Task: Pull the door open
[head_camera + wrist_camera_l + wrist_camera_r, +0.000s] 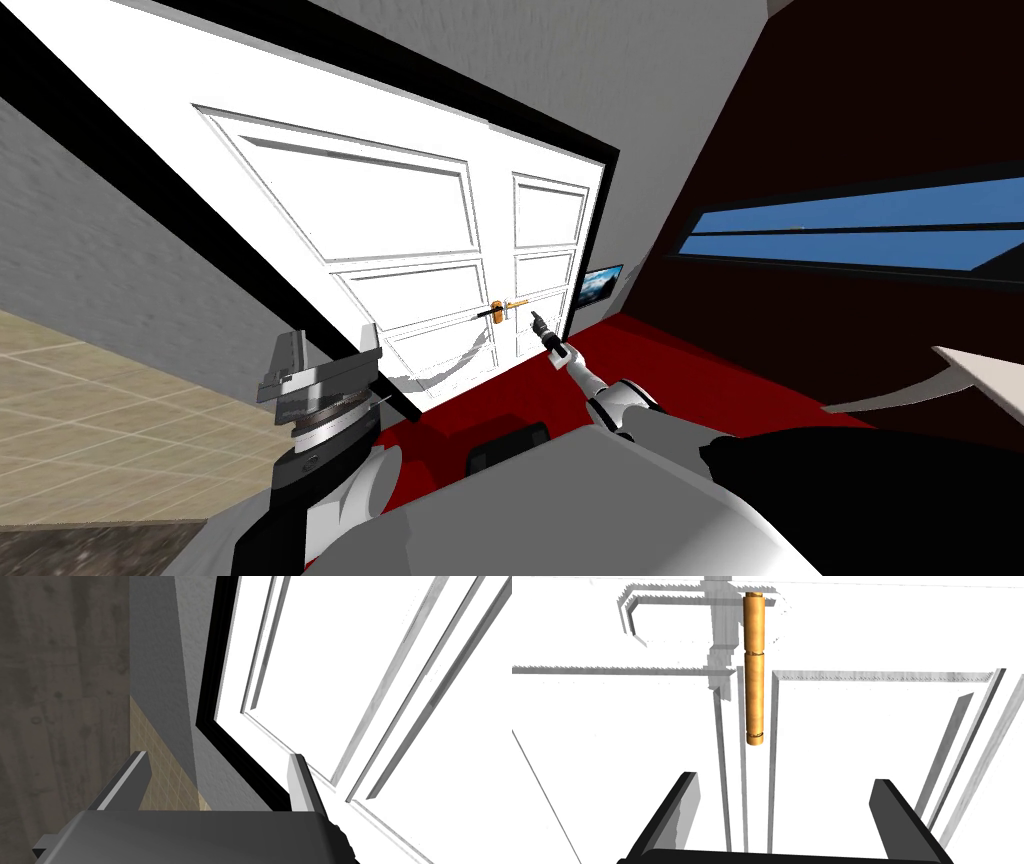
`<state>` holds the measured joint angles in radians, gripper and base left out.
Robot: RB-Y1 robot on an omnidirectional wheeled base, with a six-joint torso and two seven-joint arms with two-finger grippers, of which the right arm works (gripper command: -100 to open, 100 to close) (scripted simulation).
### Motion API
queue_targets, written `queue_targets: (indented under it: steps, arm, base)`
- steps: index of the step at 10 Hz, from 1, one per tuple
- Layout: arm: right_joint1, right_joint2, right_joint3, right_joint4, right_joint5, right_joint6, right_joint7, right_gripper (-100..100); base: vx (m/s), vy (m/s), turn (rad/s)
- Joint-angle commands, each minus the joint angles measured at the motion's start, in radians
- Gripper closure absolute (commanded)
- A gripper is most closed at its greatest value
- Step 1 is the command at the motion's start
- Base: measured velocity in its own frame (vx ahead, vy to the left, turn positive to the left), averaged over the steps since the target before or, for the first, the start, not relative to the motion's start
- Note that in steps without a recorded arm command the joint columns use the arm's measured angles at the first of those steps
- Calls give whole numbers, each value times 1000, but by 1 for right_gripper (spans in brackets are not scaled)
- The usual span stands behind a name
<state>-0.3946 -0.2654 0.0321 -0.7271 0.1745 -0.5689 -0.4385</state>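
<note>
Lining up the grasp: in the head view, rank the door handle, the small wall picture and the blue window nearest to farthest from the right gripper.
1. Door handle, just left of the right gripper.
2. Small wall picture, off to its right.
3. Blue window, far to the right.

Door (400, 220) cut by the head view's upper left edge, its black frame (400, 76) partly hidden behind my left gripper (330, 350) at lower left, orange handle (505, 307) at centre too small for me to read, wall picture (601, 284) right of centre likewise.
</note>
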Motion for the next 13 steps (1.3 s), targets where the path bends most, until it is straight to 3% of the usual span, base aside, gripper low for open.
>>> queue_targets:
  steps: [1, 6, 7, 8, 9, 11, 12, 13]
  arm:
    - [-18, -5, 1, 34, 6, -1, -10, -100]
    - [-78, -20, 3, 142, 23, -7, -38, -100]
    - [-76, -17, 2, 137, 21, -10, -32, -100]
    - [-63, -52, -23, 154, 8, -15, -36, -100]
    - [-56, -68, -34, 160, 2, -17, -37, -100]
    - [-49, -86, -46, 168, -4, -20, -38, -100]
    - [-39, -112, -65, 179, -15, -25, -41, -100]
    - [-39, -112, -65, 179, -15, -25, -41, -100]
  base:
    - [82, 26, 21]
    - [81, 34, 19]
    - [34, 17, 2]
    - [45, 3, 128]
    - [84, 4, 120]
    - [65, -4, 44]
    - [80, 7, 115]
    - [80, -5, 74]
